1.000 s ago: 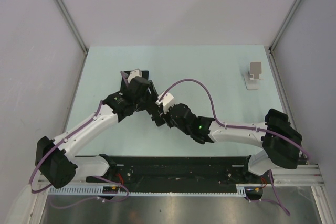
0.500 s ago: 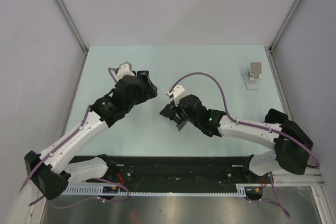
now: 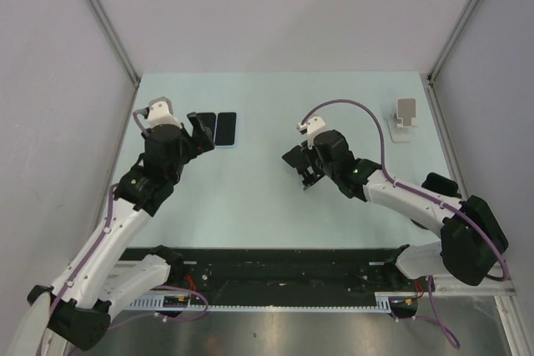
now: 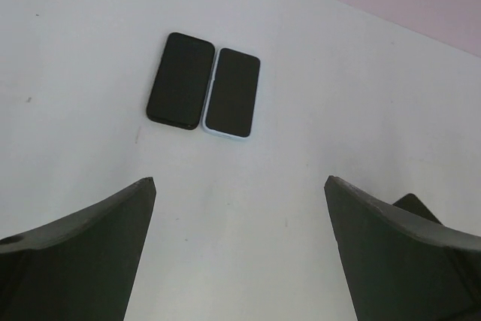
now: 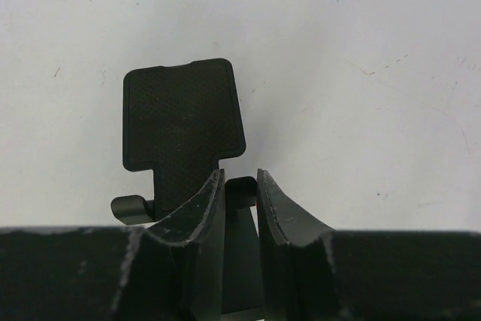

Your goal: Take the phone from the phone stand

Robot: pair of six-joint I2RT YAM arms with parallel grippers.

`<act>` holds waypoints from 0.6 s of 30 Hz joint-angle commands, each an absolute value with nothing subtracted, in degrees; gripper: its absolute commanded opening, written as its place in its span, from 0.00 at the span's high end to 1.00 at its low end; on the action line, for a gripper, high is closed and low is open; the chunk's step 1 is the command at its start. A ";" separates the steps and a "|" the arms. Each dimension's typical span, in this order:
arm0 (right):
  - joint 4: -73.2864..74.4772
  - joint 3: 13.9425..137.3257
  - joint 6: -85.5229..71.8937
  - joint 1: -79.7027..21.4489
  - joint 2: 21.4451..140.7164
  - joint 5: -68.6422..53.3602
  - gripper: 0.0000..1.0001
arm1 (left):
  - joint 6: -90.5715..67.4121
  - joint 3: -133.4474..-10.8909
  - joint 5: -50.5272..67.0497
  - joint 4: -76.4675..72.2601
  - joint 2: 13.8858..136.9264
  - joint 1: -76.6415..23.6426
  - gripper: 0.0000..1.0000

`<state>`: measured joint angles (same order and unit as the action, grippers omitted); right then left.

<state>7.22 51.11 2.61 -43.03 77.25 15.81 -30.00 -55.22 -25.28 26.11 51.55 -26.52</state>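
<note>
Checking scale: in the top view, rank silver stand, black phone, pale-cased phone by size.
1. The silver stand, slightly largest, though it rises nearer the camera, so unsure.
2. The black phone and pale-cased phone: alike.

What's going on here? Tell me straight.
A dark phone and a pale-cased phone lie flat side by side on the table, neither on a stand. The left gripper hovers open near them, holding nothing. The right gripper is shut on a front lip of an empty black stand; whether that is lifted I cannot tell. A grey stand sits at the far right, also empty.
</note>
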 commanded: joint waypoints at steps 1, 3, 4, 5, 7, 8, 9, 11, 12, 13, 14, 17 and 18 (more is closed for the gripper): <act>0.72 48.00 1.67 -41.40 76.03 13.19 1.00 | -23.22 -52.21 -23.02 23.03 48.17 -23.64 0.00; -1.30 46.15 0.27 -41.40 75.76 13.10 1.00 | -21.80 -50.72 -23.55 22.77 47.20 -23.38 0.00; -2.19 44.40 0.26 -41.40 75.59 13.18 1.00 | -20.67 -50.10 -23.47 22.24 46.15 -23.38 0.00; -2.20 43.43 -1.48 -41.40 74.63 13.44 1.00 | -20.22 -49.58 -23.55 21.98 45.71 -23.38 0.00; -1.50 41.41 -2.89 -41.57 73.48 13.89 1.00 | -19.34 -48.17 -23.20 21.27 44.83 -23.38 0.00; -0.97 40.79 -3.60 -41.75 72.00 14.23 1.00 | -19.25 -47.82 -23.03 21.10 44.56 -23.38 0.00; -0.53 40.17 -5.00 -42.10 71.11 14.41 1.00 | -19.25 -47.03 -22.51 20.75 44.39 -23.38 0.00; 2.18 38.51 -6.15 -42.62 69.70 15.46 1.00 | -19.33 -46.58 -21.71 19.87 44.12 -23.38 0.00; 2.89 37.97 -7.37 -43.41 68.22 15.82 1.00 | -19.34 -46.32 -20.75 19.69 44.21 -23.38 0.00; 4.55 37.53 -8.08 -43.77 67.68 16.17 1.00 | -19.42 -46.32 -20.39 19.34 44.03 -23.38 0.00; 5.27 36.83 -8.69 -44.12 67.07 16.87 1.00 | -19.42 -46.32 -20.04 19.16 44.03 -23.38 0.00; 7.99 36.65 -10.98 -44.47 65.48 17.14 1.00 | -19.42 -46.06 -18.29 18.90 44.12 -23.38 0.00; 8.43 36.65 -10.99 -44.47 65.04 17.31 1.00 | -19.60 -45.88 -17.50 18.64 44.12 -23.29 0.00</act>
<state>5.72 36.82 -6.85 -43.92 67.37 15.62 -20.69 -46.39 -20.88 21.87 44.93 -23.70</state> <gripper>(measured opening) 0.238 0.996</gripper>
